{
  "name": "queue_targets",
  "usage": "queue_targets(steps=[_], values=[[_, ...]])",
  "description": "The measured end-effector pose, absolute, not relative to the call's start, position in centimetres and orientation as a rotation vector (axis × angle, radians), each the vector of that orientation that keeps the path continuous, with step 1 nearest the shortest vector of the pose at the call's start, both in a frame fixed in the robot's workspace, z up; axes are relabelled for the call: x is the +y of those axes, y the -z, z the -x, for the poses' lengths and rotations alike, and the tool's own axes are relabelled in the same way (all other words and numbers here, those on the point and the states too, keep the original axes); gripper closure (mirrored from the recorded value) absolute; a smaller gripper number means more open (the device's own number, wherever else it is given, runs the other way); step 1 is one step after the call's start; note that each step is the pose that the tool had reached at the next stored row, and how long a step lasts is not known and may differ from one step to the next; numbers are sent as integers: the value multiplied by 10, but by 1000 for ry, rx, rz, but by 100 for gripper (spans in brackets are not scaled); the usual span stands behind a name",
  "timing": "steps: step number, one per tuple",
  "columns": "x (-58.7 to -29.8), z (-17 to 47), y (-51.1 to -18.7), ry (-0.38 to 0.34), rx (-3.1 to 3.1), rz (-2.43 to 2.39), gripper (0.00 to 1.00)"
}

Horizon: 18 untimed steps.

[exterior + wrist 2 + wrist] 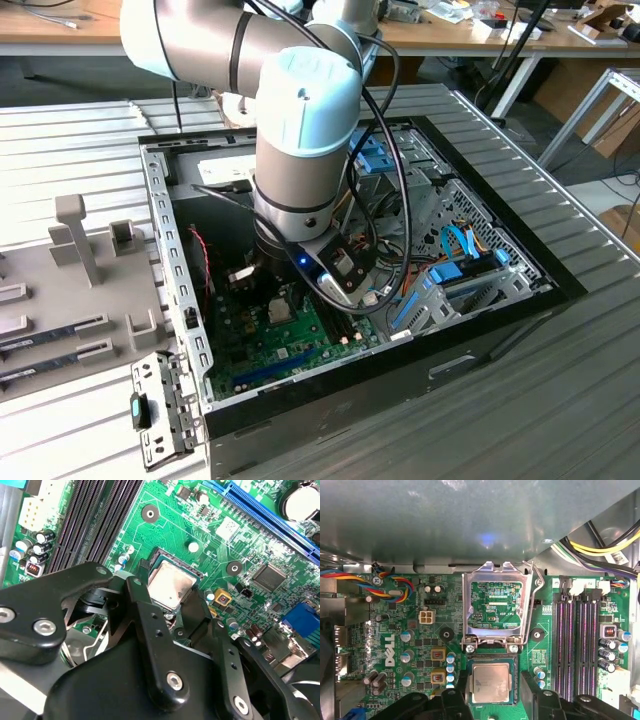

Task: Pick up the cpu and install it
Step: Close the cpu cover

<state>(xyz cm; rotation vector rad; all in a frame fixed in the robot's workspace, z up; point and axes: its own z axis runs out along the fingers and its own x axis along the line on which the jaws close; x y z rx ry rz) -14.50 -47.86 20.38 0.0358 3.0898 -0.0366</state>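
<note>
- The cpu [491,682] lies in its socket on the motherboard [420,645], between the pincer [492,700] fingers
- The socket's open load plate [494,605] stands just beside it
- The computer case [480,345] rests on the table [560,420]

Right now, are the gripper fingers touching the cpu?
Apart. In the first wrist view the cpu lies flat in its socket, green board showing between it and the fingers of the gripper either side.
</note>
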Motion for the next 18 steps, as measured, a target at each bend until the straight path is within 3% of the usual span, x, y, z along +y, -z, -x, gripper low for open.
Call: queue_targets(steps=[18], values=[[-479,144,-207,34,3090,-36,47]])
